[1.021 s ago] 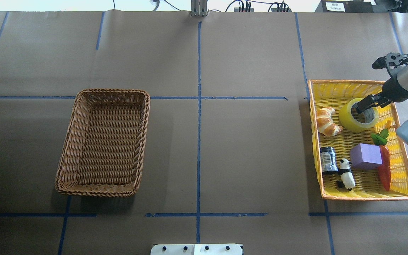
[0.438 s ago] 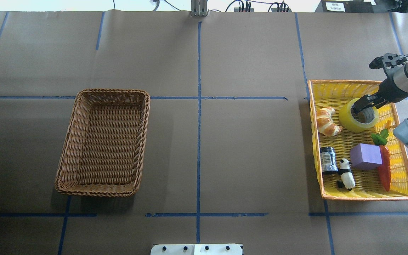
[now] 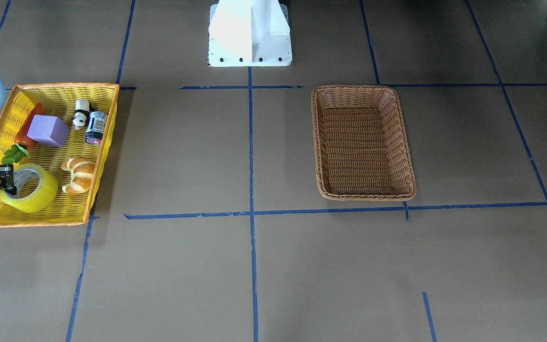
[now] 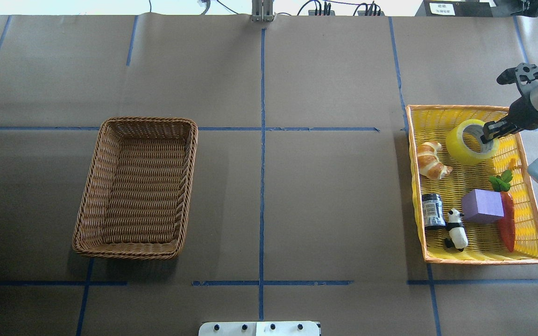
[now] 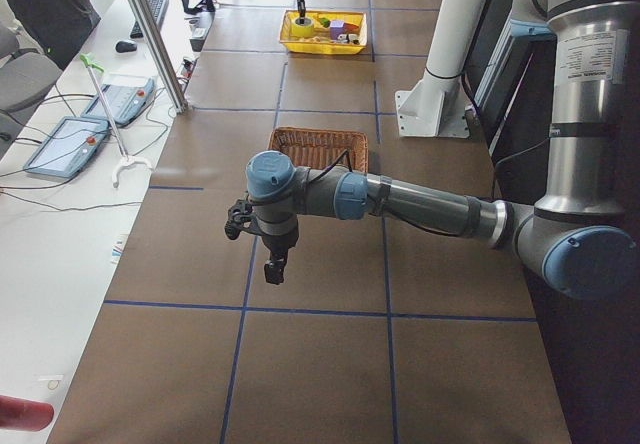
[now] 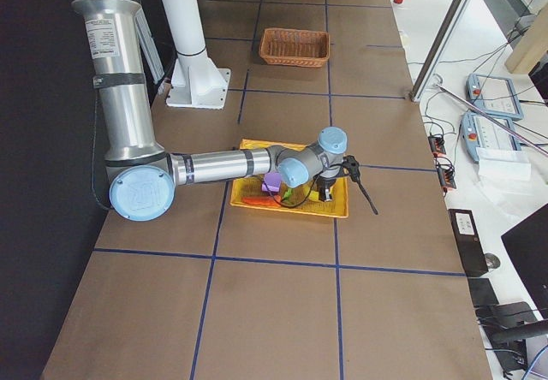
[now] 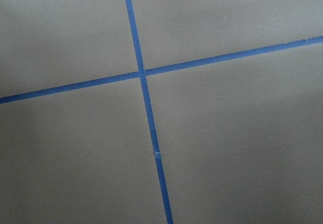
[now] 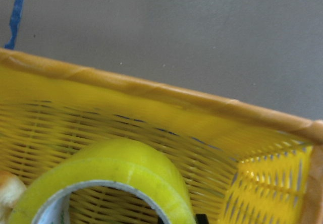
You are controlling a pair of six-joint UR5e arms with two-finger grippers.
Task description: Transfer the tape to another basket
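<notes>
The tape [image 4: 465,148], a yellow-green roll with a grey-white core, is tilted in the far end of the yellow tray [image 4: 479,259]. It also shows in the front-facing view [image 3: 36,194] and the right wrist view [image 8: 121,166]. My right gripper [image 4: 487,136] is shut on the roll's right wall, one finger inside the core; it also shows in the front-facing view [image 3: 5,178]. The brown wicker basket [image 4: 147,120] stands empty on the table's left half, far from the tape. My left gripper [image 5: 275,264] hangs over bare table beyond the basket [image 5: 320,132]; I cannot tell whether it is open or shut.
The tray also holds a croissant [image 4: 430,161] beside the tape, a purple block [image 4: 482,205], a carrot [image 4: 507,224], a panda figure [image 4: 456,228] and a black jar [image 4: 432,211]. Blue tape lines cross the brown table.
My right gripper has moved toward the tray's far right corner. The tape has moved with it, shifted toward the far rim and tilted up.
</notes>
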